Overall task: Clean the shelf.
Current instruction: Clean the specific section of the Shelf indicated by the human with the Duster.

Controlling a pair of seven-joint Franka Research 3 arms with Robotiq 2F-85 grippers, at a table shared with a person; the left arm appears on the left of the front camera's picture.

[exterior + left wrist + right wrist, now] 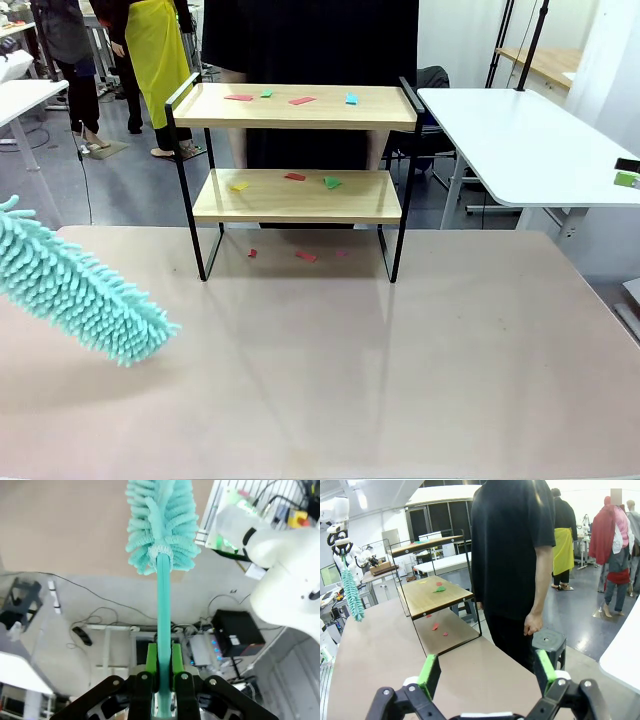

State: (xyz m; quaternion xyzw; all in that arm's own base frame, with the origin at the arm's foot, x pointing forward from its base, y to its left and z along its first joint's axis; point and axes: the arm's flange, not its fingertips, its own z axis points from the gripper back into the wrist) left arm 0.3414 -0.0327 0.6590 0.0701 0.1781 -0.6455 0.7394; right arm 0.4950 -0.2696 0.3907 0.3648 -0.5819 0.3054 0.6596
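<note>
At the far middle of the surface (400, 380) stands the shelf (300, 205), upright on its four black legs, with a person (512, 555) in black directly behind it.

Upper board: four paper scraps (301, 100), red, green, red and blue. Lower board: three scraps, yellow, red and green. More red and pink scraps (305, 256) lie on the surface beneath the shelf, between its legs.

Left claw (164, 656): clamped narrow on the teal handle of a fluffy teal duster (75, 290), green pads (151, 657) pressing either side of the handle. The duster head sits tilted over the left part of the surface, tip pointing down toward the middle, well apart from the shelf.

Right claw (487, 672): spread wide, nothing between its fingers, held above the surface's right side and facing the shelf end-on.
</note>
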